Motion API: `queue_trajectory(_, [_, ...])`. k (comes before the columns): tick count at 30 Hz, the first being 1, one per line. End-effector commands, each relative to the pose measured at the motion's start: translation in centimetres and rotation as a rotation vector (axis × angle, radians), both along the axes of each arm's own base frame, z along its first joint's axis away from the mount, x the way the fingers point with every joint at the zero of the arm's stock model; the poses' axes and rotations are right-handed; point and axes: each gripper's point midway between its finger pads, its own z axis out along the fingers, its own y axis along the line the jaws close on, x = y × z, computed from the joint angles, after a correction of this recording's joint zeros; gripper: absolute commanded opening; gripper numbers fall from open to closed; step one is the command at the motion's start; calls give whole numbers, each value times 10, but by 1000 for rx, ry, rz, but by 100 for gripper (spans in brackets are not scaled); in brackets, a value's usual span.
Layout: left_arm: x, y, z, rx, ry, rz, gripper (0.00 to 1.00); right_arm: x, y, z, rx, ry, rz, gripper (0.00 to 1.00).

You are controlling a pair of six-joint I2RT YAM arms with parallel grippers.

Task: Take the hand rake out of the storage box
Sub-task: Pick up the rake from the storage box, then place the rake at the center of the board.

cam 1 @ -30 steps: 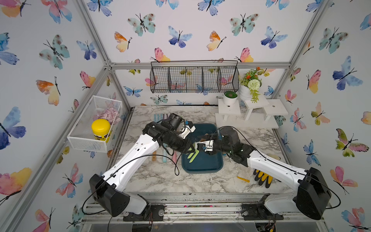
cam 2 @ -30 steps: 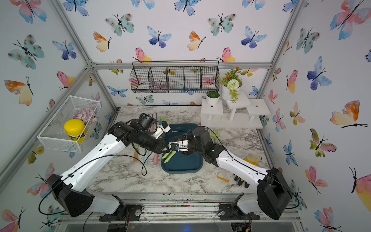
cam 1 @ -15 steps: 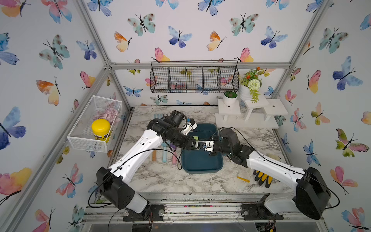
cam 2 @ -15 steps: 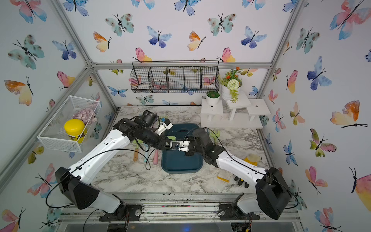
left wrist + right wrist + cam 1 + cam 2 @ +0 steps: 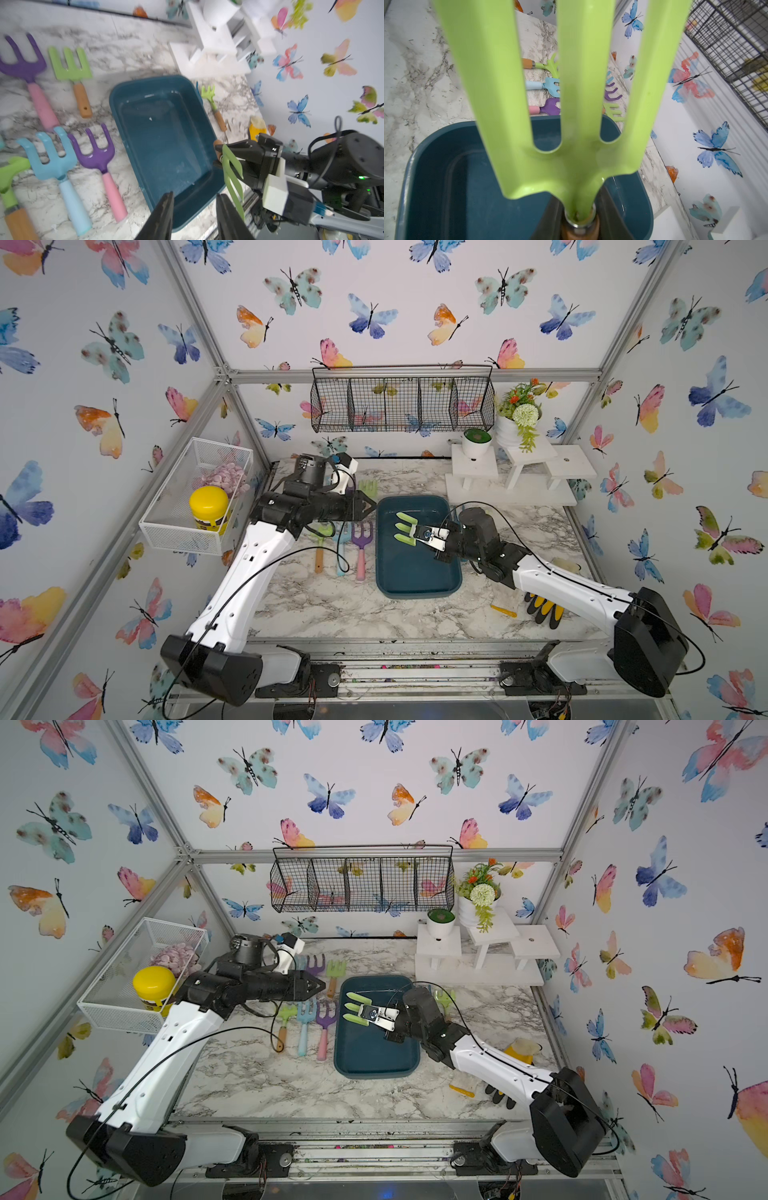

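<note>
- The right arm [image 5: 557, 585] extends over the storage box [image 5: 415, 593]; the right end effector [image 5: 424, 534] grips the hand rake [image 5: 405, 529] by its handle, above the box floor.
- The left end effector [image 5: 371, 506], jaws parted and empty, hovers beside the box rim.

White arm shells [image 5: 257, 568], black joints [image 5: 291, 510], looping cables [image 5: 478, 502], black left end effector [image 5: 372, 506]

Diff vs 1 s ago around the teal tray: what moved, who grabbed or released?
The right gripper closed its jaws on the green hand rake at the handle and now holds it over the storage box, tines toward the left arm. The left gripper opened wider and drew back past the box's left side. The box, the rakes on the table and the glove are unchanged.
</note>
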Motion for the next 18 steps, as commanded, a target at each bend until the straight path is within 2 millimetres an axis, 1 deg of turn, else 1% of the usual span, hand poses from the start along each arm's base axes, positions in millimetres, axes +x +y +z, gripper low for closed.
queue_trajectory(1, [2, -2, 38, -93, -155, 22, 40, 15, -13, 17, 75, 30, -151, 7])
queue_trajectory(6, [-2, 1, 40, -138, -203, 51, 41, 26, -24, 26, 126, 97, -286, 8])
queue_trajectory(9, [-4, 3, 39, -155, -217, 58, 43, 36, -35, 34, 163, 144, -410, 3])
queue_trajectory(18, [-13, 3, 28, -208, -239, 56, 45, 43, -64, 53, 232, 200, -617, 2])
